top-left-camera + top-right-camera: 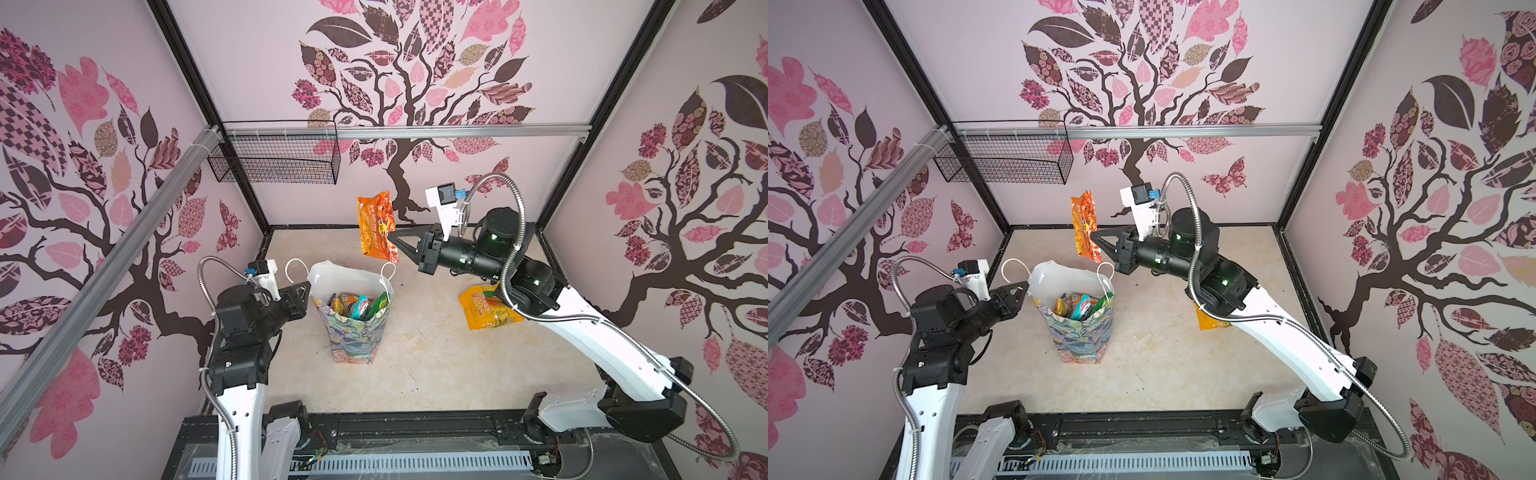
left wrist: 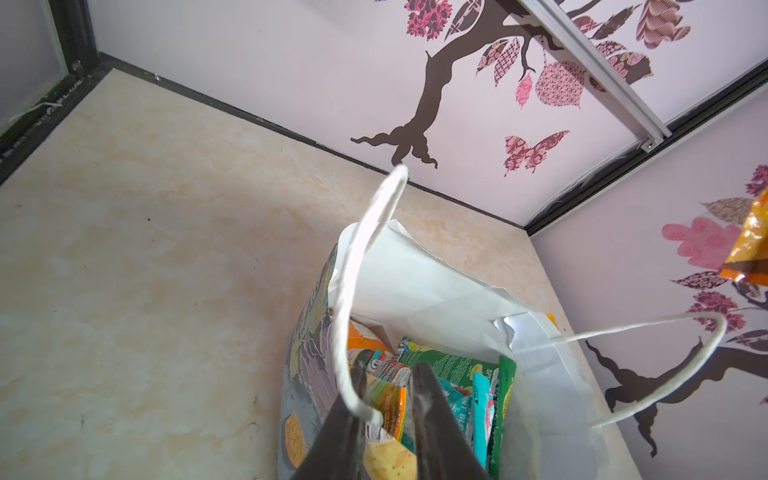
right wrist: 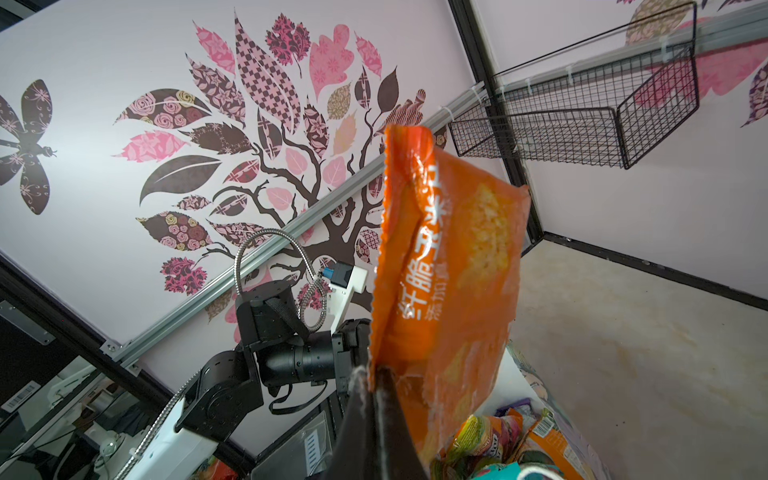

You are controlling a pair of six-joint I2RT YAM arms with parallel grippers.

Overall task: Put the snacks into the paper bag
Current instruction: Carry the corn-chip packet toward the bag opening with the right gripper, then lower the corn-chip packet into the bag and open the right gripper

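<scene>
1. Right gripper [image 1: 392, 237] jaws are closed flat on one glossy, crinkled orange packet [image 1: 376, 224], which is held upright in the air at 1 o'clock of the paper bag [image 1: 353, 336].
2. Left gripper [image 1: 306, 287] is set at 9 o'clock of the bag's mouth. Its jaws are seen narrowly apart astride the rim; whether paper is pinched cannot be told.
3. The right forearm is stretched slantwise toward 10 o'clock; the left arm is folded at the elbow.
4. Two white cord handles [image 2: 392, 187] are counted on the bag. Several packets [image 1: 361, 305] are stood on edge inside it, and one yellow packet [image 1: 484, 313] is laid flat on the marbled table [image 1: 415, 365] at 3 o'clock.
</scene>
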